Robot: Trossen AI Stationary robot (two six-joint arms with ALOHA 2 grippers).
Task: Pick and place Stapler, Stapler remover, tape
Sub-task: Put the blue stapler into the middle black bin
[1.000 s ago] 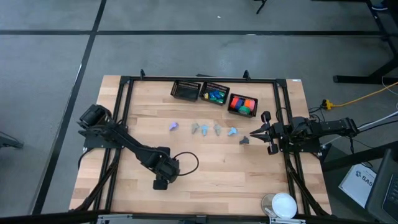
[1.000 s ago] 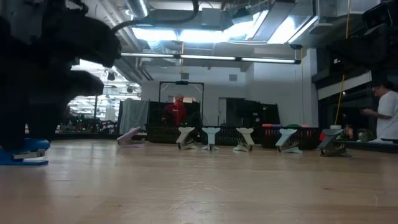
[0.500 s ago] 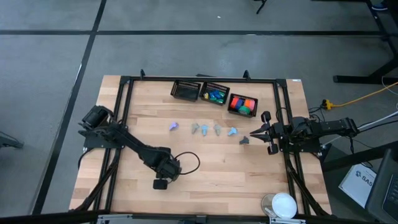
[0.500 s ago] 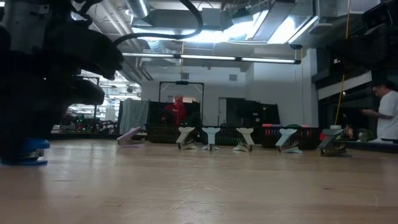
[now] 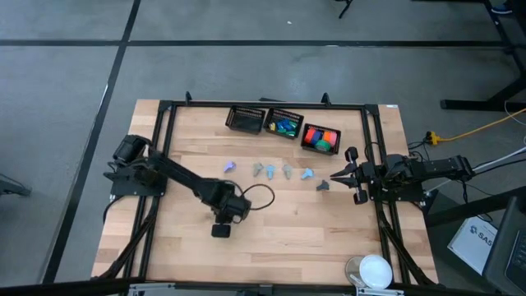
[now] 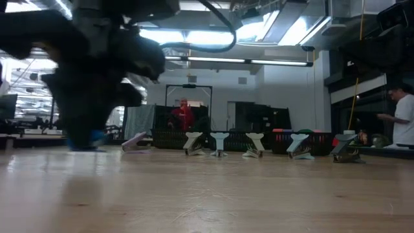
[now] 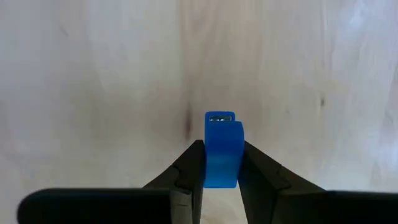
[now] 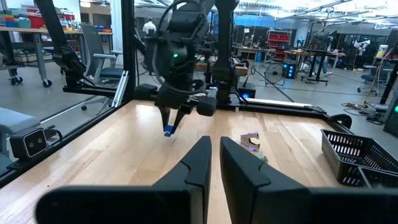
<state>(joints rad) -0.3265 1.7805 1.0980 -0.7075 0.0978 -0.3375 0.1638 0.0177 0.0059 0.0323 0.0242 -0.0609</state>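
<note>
Blue tape piece (image 7: 222, 149) half-hidden between left gripper's (image 7: 222, 163) fingers (image 7: 190, 168).

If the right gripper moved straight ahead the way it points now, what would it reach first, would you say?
Probably the left arm, across the table from the right gripper.

Two dark, jointed arms are seen, a black cable being looped beside the left arm (image 5: 177, 177), and tapered black fingers (image 8: 199, 163) are shown.
</note>
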